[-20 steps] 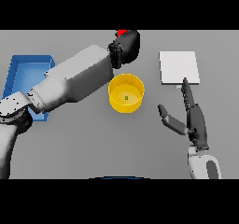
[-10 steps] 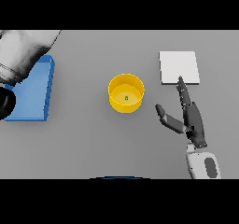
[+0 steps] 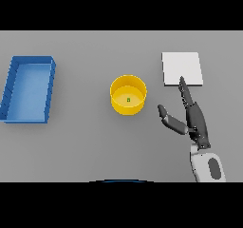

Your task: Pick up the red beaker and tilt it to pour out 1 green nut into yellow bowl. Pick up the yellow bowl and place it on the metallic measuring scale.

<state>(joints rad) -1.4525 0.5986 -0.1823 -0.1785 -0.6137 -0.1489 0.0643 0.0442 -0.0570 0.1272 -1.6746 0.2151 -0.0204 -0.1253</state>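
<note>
Round yellow bowl holds a small green nut; right hand, fingers straight and together, thumb out to the side, lies right of it near the flat metallic scale

Green nut lies in yellow bowl.

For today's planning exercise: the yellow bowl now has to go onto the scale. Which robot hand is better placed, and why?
Probably the right robot hand: it is open beside the yellow bowl, just below the scale. The left robot hand is out of view.
</note>
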